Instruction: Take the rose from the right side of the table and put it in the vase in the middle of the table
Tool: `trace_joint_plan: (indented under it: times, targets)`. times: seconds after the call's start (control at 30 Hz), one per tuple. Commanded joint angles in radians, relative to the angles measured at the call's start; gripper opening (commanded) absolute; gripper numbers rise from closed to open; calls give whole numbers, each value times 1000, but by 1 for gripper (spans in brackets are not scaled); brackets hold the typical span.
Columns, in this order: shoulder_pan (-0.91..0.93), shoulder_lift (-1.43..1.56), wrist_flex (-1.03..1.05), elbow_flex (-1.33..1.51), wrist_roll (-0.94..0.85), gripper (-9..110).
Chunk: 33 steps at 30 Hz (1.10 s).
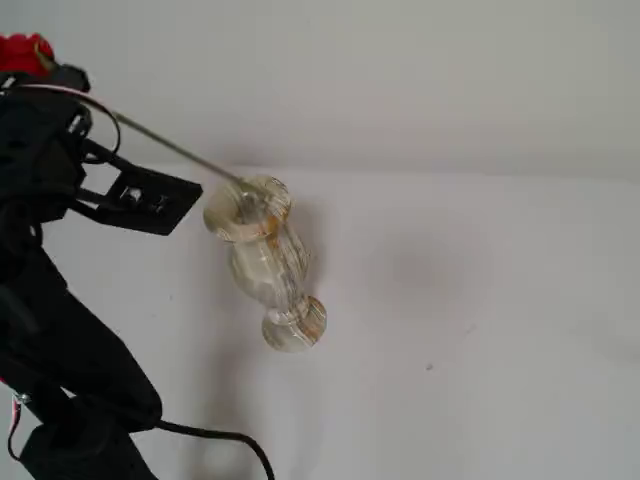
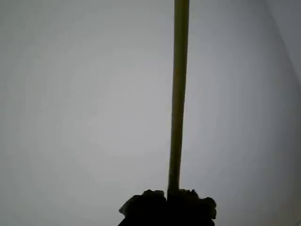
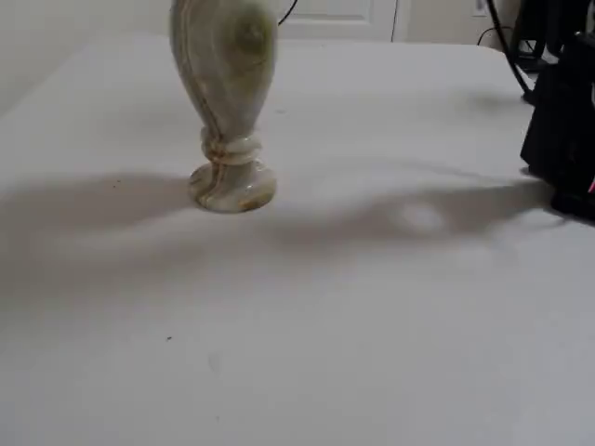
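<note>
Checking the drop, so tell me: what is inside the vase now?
In a fixed view, the rose stem's tip reaches the mouth of the vase, with the bloom up at the gripper. How deep the stem goes is hidden.

Vase (image 3: 224,93) mouth cut off above

Black arm (image 1: 60,340) raised at left of fixed view; claw (image 1: 60,85) clamped on rose stem (image 1: 170,147).
</note>
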Motion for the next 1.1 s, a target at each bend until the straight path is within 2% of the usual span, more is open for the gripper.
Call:
trace_joint_plan:
  times: [0.0,0.53,0.67,1.07]
  targets:
    - [-51,0,8,-21,5,0]
    - [-64,-58,114,-26,9,0]
    - [-28,-129,147,-110,20,0]
    - [121,-224,172,-112,57,3]
